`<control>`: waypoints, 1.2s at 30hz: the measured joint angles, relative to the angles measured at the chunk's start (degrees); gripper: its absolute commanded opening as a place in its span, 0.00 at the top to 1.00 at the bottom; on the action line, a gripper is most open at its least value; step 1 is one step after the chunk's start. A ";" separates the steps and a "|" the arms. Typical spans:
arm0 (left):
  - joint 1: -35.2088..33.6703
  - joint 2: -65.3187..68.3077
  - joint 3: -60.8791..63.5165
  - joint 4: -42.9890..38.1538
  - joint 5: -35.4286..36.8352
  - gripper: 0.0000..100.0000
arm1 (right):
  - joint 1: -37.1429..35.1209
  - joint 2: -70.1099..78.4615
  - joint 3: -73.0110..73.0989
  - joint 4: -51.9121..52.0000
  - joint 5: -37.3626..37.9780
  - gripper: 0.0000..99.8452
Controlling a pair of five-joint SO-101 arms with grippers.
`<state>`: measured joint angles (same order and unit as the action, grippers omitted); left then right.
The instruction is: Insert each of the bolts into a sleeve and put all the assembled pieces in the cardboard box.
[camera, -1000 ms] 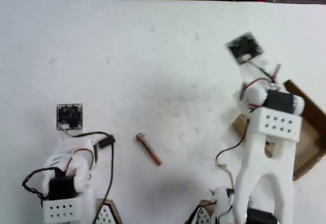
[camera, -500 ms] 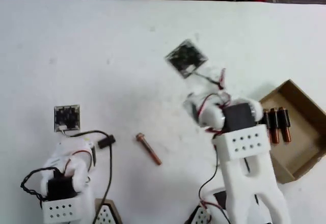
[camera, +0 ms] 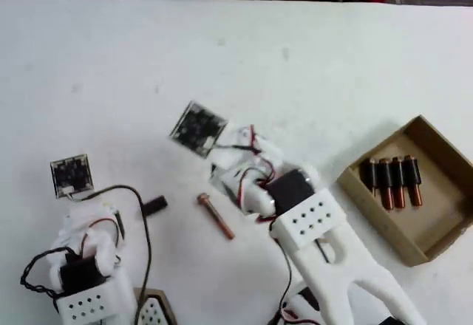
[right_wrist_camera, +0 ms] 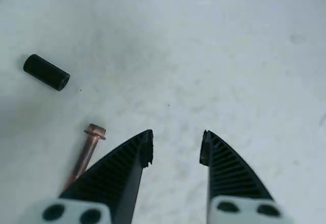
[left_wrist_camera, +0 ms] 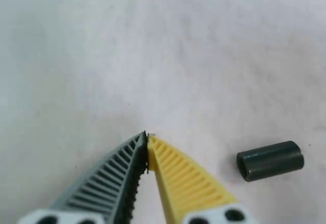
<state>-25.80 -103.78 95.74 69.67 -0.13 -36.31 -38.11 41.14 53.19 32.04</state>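
While four assembled pieces (camera: 391,182) lie in the cardboard box (camera: 442,208), the right gripper (right_wrist_camera: 177,148), jaws parted, hangs beside the loose bolt (right_wrist_camera: 85,155), likely to grasp it, and the left gripper (left_wrist_camera: 147,137), jaws clenched empty, sits near the sleeve (left_wrist_camera: 270,160) on the desk (camera: 236,52).

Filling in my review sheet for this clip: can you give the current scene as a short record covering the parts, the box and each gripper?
bolt: lying loose on the table, no sleeve on it
sleeve: lying loose, apart from the bolt
box: holds four assembled pieces side by side
left gripper: shut, empty, sleeve close by
right gripper: open, empty, beside the bolt
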 measured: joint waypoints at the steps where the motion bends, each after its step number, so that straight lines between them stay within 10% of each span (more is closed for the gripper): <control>1: 0.00 0.00 0.00 0.00 0.00 0.98 | -0.97 0.00 0.70 -0.62 0.26 0.87; 36: -8.53 0.00 0.00 0.00 0.00 0.98 | -14.24 23.82 2.55 -20.04 13.27 0.74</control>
<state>-34.33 -103.78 95.74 69.67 -0.13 -50.55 -14.29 43.69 33.14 45.32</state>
